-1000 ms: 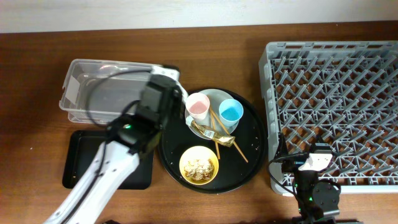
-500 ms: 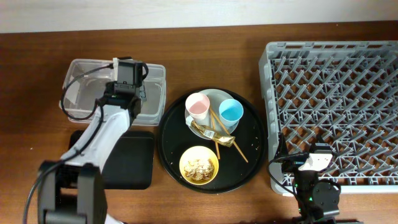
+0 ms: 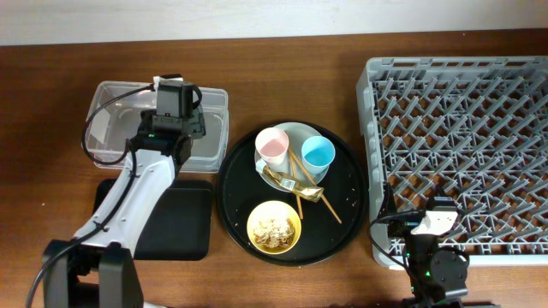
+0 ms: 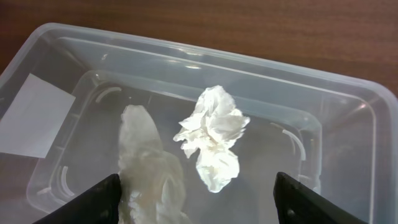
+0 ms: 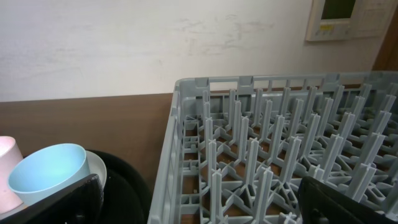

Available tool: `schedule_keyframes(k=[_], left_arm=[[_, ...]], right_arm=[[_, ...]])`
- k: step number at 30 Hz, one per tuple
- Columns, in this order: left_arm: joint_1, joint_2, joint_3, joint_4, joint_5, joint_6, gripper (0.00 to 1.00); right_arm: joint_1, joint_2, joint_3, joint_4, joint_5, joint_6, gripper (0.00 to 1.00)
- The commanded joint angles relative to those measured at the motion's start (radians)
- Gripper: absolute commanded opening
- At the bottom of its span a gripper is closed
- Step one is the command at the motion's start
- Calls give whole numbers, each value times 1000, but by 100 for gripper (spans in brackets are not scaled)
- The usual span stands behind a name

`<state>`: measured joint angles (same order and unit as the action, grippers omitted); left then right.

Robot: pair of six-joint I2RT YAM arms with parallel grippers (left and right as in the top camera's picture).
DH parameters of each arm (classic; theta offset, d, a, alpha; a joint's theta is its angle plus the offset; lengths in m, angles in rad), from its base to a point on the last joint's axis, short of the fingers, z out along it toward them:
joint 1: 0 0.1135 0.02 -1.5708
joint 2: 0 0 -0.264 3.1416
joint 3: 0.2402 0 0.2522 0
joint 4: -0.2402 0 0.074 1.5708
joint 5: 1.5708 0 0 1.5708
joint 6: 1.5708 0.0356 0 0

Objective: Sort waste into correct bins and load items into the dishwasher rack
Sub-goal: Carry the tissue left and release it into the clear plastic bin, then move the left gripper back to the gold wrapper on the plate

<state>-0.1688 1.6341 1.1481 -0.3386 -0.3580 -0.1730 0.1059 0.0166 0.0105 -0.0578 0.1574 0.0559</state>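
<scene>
Hangs over the clear plastic rectangular tub (image 4: 205, 59) with left gripper (image 4: 198, 199) spread and a tissue still clinging to its left finger, another crumpled white tissue wad (image 4: 211, 134) lying inside it, and risks dragging the clinging one out over the wall.
</scene>
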Motion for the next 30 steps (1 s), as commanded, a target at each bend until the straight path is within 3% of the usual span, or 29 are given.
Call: schedule_keyframes(k=[1, 2, 4, 9, 10, 12, 13, 14, 19, 26, 30], left_arm=[[-1, -17, 3, 1, 26, 7, 50], [-1, -17, 3, -1, 26, 6, 26], [-1, -17, 3, -14, 26, 7, 1], [-1, -17, 3, -44, 26, 7, 1], [-1, -17, 3, -45, 26, 7, 12], [-1, -17, 3, -44, 26, 7, 81], [-1, -17, 3, -44, 26, 7, 95], [-1, -18, 3, -44, 26, 7, 99], [-1, -50, 3, -51, 43, 7, 99], [-87, -227, 3, -134, 353, 4, 99], [-195, -314, 3, -224, 491, -103, 99]], right_arm=[[5, -4, -5, -7, 12, 5, 98], [5, -4, -5, -7, 12, 5, 99], [5, -4, -5, -7, 12, 5, 98], [5, -4, -5, -7, 12, 5, 98], [5, -4, -5, -7, 12, 5, 98], [5, -4, -5, -7, 12, 5, 98], [5, -4, -5, -7, 12, 5, 98], [5, -4, -5, -7, 12, 5, 98], [5, -4, -5, -7, 12, 5, 98], [5, -4, -5, -7, 12, 5, 98], [5, -4, -5, -7, 12, 5, 98]])
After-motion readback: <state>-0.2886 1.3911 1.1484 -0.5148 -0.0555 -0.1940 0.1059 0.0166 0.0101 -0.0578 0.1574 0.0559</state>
